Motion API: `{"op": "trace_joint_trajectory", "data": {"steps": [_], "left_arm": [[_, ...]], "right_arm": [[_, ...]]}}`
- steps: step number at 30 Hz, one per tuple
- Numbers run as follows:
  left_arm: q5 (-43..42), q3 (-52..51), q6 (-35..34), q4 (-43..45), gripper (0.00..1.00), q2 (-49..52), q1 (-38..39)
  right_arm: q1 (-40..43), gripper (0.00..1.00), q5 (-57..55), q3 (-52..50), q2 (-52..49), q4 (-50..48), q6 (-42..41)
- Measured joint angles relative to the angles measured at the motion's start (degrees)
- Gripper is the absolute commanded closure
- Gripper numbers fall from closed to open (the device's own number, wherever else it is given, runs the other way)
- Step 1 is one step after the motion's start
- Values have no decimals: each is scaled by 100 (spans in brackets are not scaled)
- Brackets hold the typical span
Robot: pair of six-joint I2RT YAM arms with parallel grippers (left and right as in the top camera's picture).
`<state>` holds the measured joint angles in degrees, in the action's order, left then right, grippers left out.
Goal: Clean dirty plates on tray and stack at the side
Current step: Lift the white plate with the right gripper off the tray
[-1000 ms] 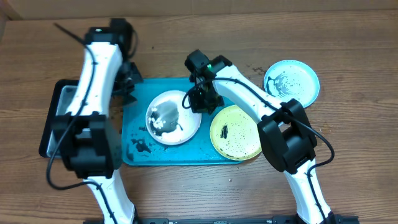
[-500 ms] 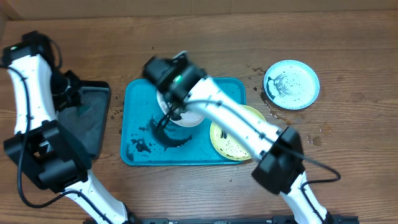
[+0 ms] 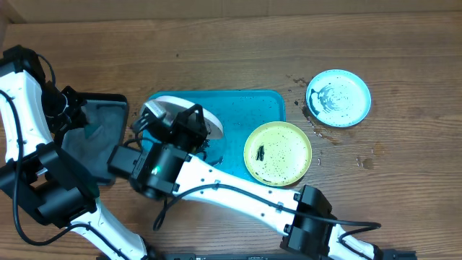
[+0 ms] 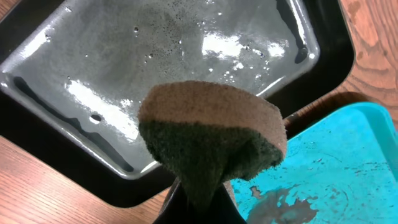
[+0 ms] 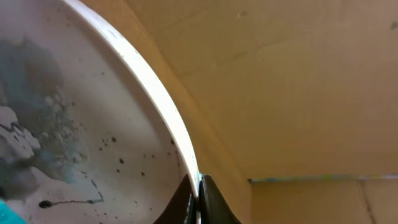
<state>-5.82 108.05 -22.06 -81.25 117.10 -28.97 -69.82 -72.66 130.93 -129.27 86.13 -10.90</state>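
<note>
Yellow-green, the nearest plate point(image 3: 278, 152) lies speckled, overhanging the turquoise tray's point(image 3: 253, 108) right rim. A little left of the counter's middle, the right gripper point(image 5: 199, 199) clamps the rim of the smeared white plate point(image 5: 93, 112), which is tilted above the tray. Just left of it, the left gripper point(image 4: 200, 202) pinches a sponge point(image 4: 211, 140) over the black tray point(image 4: 333, 50). Far right, the light blue plate point(image 3: 338, 97) sits smeared on bare wood. Nothing looks clean or stacked yet.

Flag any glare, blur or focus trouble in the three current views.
Left wrist: bright glare patches on the wet black tray, sponge sharp. Right wrist: white plate fills the near field, rim slightly soft, specks readable. Overhead: even light, soft shadows, no glare on the turquoise tray.
</note>
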Motion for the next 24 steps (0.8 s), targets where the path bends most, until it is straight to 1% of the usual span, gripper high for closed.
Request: {"op": "trace_joint_trajectory", "data": {"steps": [8, 11, 13, 16, 18, 21, 24], "left_arm": [[-57, 0, 17, 0, 96, 0, 0], [-68, 0, 20, 0, 96, 0, 0], [-79, 0, 42, -4, 96, 0, 0], [-92, 0, 111, -42, 96, 0, 0], [-105, 0, 127, -42, 96, 0, 0], [-107, 0, 129, -42, 96, 0, 0], [-105, 0, 129, -39, 96, 0, 0]], "right_arm": [[46, 96, -131, 0, 0, 4, 85], [101, 96, 96, 0, 0, 0, -46], [236, 96, 518, 0, 0, -90, -299], [752, 96, 1665, -2, 0, -472, -496], [1316, 96, 2529, -2, 0, -269, -522], [2144, 96, 3307, -2, 0, 46, -942], [2966, 96, 4131, -4, 66, 9, -1290]]}}
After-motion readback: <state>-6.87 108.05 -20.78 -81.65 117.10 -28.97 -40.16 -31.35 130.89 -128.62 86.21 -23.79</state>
